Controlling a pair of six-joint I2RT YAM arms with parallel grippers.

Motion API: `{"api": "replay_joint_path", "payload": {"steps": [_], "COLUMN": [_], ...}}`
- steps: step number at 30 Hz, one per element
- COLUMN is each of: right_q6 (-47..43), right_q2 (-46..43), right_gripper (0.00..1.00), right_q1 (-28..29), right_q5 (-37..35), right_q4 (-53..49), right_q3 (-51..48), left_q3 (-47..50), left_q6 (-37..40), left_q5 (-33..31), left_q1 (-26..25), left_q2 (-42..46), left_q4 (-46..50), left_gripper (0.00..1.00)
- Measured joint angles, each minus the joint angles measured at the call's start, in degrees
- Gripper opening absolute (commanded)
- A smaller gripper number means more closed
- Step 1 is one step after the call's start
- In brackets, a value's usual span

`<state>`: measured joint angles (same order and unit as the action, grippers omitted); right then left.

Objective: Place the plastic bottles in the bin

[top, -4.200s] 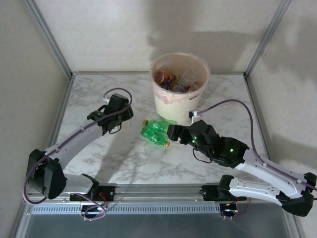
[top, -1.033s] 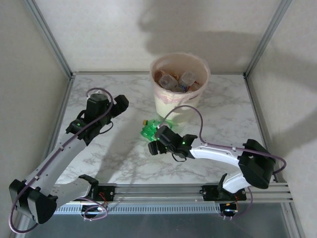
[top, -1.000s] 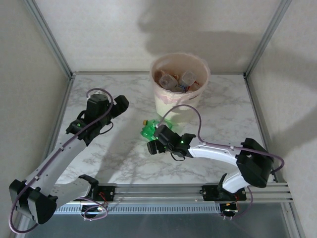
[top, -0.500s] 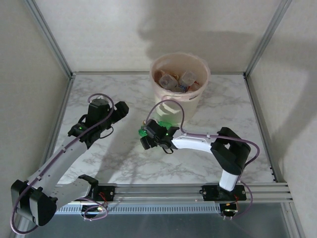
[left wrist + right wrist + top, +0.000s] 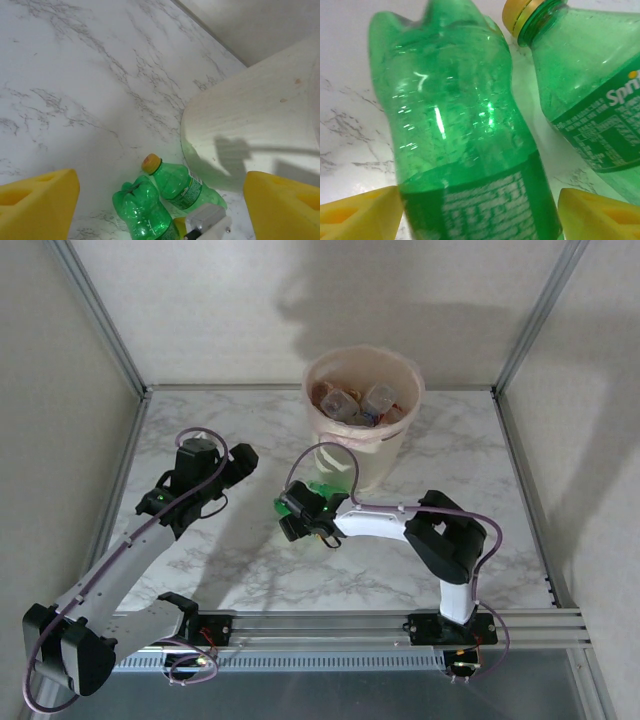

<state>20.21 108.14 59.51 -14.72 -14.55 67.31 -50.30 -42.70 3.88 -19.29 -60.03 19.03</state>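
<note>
White worktop (image 5: 250, 570) with grey marble veining. Translucent green bottle (image 5: 465, 135) with a green, white-printed label. The second green bottle (image 5: 585, 85) (at three o'clock) is yellow-capped. Pale peach bin (image 5: 365, 462) at twelve o'clock, with a pinkish liner (image 5: 340, 436). Yellow pads on the left claw (image 5: 160, 210) and right claw (image 5: 480, 212).

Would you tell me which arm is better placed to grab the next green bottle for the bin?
Right. The right pincer has a yellow pad on either side of the crushed green bottle; the left pincer hangs open, farther left, apart from it.

Bin (image 5: 345, 452) hems the bottles (image 5: 150, 212); marble (image 5: 250, 570) leftward lies bare.
</note>
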Motion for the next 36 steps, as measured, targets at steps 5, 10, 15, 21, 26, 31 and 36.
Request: {"api": "replay_joint_path", "payload": {"steps": [5, 10, 15, 21, 26, 31, 36], "right_q6": [0.11, 0.48, 1.33, 3.15, 4.85, 6.32, 7.91], "right_q2": [2.21, 4.42, 4.72, 4.68, 3.67, -0.44, -6.1], "right_gripper": [0.79, 0.68, 0.62, 0.56, 0.54, 0.53, 0.52], "right_q1": [0.0, 0.13, 1.14, 4.24, 6.05, 8.02, 10.69], "right_q5": [0.0, 0.81, 1.29, 1.25, 0.87, -0.46, -2.36], "right_q4": [-0.02, 0.02, 0.04, 0.33, 0.35, 0.17, -0.48], "right_q3": [0.96, 3.23, 4.52, 4.7, 4.7, 4.7, 4.72], "left_q3": [0.42, 0.79, 1.51, 1.51, 1.51, 1.51, 1.51], "left_q6": [0.0, 0.0, 0.07, 0.07, 0.04, 0.07, 0.09], "left_q5": [0.35, 0.81, 0.9, 0.92, 0.92, 0.92, 0.9], "left_q1": [0.04, 0.46, 1.95, 3.26, 3.26, 3.26, 3.26], "left_q2": [-0.07, -0.07, -0.61, -1.75, -1.75, -1.75, -1.75], "left_q4": [-0.26, -0.44, -0.42, -0.42, -0.44, -0.42, -0.39], "left_gripper": [0.84, 0.84, 0.83, 0.82, 0.82, 0.82, 0.82]}}
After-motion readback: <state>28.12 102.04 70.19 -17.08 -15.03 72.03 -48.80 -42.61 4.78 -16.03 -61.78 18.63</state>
